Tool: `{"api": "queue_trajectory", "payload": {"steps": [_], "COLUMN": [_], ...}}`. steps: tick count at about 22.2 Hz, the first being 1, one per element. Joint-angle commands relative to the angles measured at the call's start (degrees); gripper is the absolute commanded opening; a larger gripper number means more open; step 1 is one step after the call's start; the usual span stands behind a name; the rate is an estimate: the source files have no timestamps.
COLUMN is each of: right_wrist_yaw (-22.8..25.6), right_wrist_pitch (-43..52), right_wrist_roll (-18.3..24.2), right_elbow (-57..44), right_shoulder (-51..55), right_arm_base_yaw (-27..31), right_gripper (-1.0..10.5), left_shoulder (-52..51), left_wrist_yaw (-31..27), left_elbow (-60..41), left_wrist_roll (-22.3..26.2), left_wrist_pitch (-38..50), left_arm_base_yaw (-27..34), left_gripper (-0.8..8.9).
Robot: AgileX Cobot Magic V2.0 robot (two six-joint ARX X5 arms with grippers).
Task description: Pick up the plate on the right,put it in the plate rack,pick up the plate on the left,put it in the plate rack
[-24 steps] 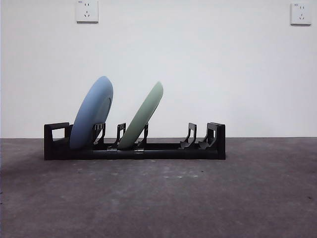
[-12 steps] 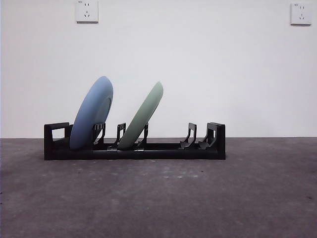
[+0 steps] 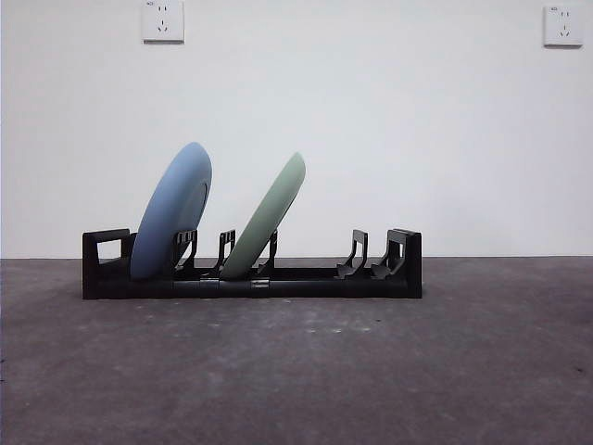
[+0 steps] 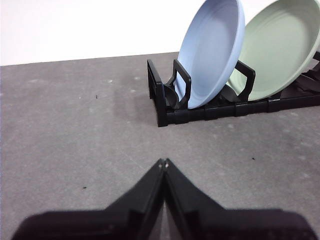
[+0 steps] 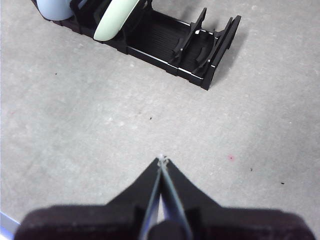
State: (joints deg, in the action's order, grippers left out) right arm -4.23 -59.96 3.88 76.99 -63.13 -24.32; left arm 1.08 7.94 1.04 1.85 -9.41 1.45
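The black plate rack [image 3: 306, 283] stands across the middle of the grey table. A blue plate [image 3: 173, 211] leans in its left end slots, and a pale green plate [image 3: 269, 218] leans in slots just right of it. The left wrist view shows the blue plate [image 4: 212, 50], the green plate [image 4: 280, 47] and the rack [image 4: 165, 107] some way ahead of my left gripper [image 4: 163, 162], which is shut and empty. My right gripper [image 5: 161, 159] is shut and empty too, well short of the rack [image 5: 195, 50] and the green plate [image 5: 114, 19]. Neither arm appears in the front view.
The right part of the rack holds several empty dividers [image 3: 355, 255]. Behind the table a white wall carries two sockets, one [image 3: 163, 20] at upper left and one [image 3: 562, 25] at upper right. A small red speck [image 5: 231, 158] marks the tabletop near my right gripper.
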Motion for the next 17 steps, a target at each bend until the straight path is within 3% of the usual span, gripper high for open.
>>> {"api": "queue_trajectory", "payload": {"steps": [1,6,9,11,14,17], "right_wrist_yaw": [0.24,0.52,6.03,5.70,-0.39,3.15], "right_wrist_pitch": [0.39,0.42,1.14,5.55,16.09,24.90], "right_wrist_roll": [-0.24,0.09,5.20,5.53,4.48,4.92], "right_elbow": [-0.44,-0.44,-0.46,-1.55,-10.08,-25.00], "right_shoulder": [-0.02,-0.02,3.45,9.03,21.00,33.48], "right_arm_base_yaw": [-0.02,-0.02,1.95,5.44,12.70,19.26], "right_gripper": [0.0,0.0,0.0,0.0,0.0,0.0], "left_shoulder": [0.31,1.27,2.05,2.47,2.67,2.69], "left_wrist_yaw": [-0.04,-0.04,-0.04,-0.04,-0.04,-0.04], "left_elbow": [-0.55,-0.55,-0.55,-0.55,-0.55,-0.55], "left_wrist_roll": [-0.50,-0.50,-0.50,-0.50,-0.50,-0.50], "left_wrist_pitch": [0.22,0.22,0.22,0.22,0.22,0.22], "left_arm_base_yaw": [0.17,0.17,0.17,0.17,0.17,0.17], "left_gripper": [-0.03,-0.03,-0.03,-0.03,-0.03,-0.03]}}
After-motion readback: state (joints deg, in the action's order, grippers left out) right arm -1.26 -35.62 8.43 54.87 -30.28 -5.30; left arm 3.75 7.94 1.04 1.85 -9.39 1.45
